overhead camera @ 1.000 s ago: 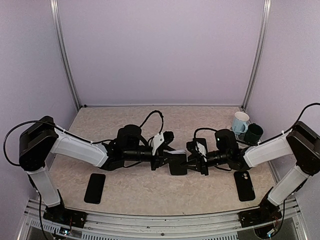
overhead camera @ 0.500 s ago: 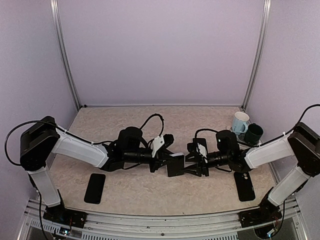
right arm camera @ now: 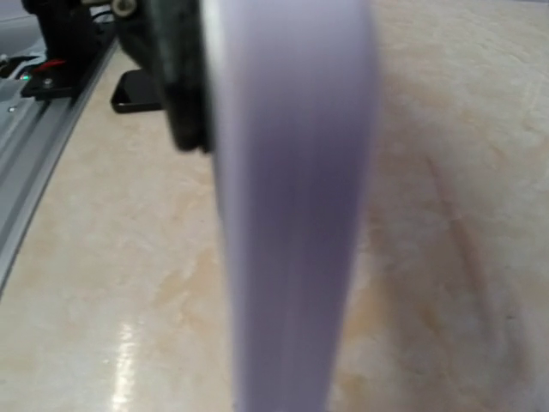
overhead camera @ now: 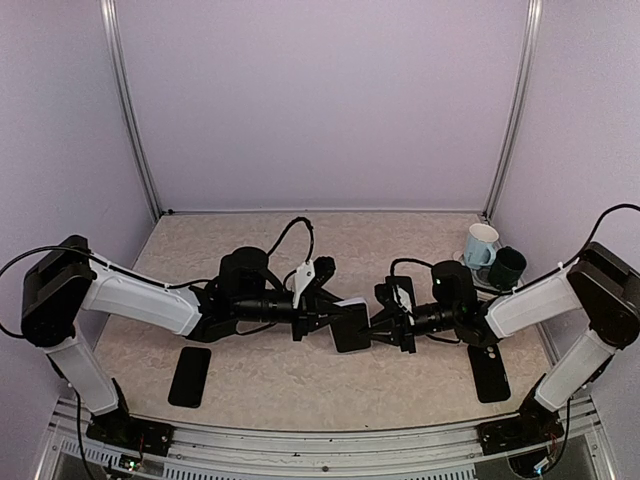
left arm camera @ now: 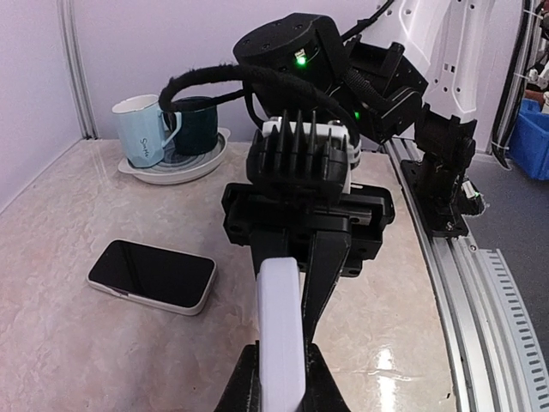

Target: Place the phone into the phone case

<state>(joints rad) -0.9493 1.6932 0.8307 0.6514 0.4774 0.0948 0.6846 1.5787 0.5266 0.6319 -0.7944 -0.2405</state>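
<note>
Above the table's middle hangs the phone case, a flat slab, dark on its upper face. Its edge shows pale lilac in the left wrist view and fills the right wrist view. My left gripper is shut on its left end, black fingers pressed to both sides. My right gripper is shut on the opposite end, one finger flat against the slab. Whether a phone sits in the held case I cannot tell. A phone with a dark screen and pale rim lies flat at the right.
A black flat slab lies near the front left, also in the right wrist view. A pale blue mug and a dark mug stand on a plate at the back right. A metal rail borders the near edge.
The right jaws spread half a second ago and are shut on the case again. The left arm's elbow has drawn left; the case stays about where it was.
</note>
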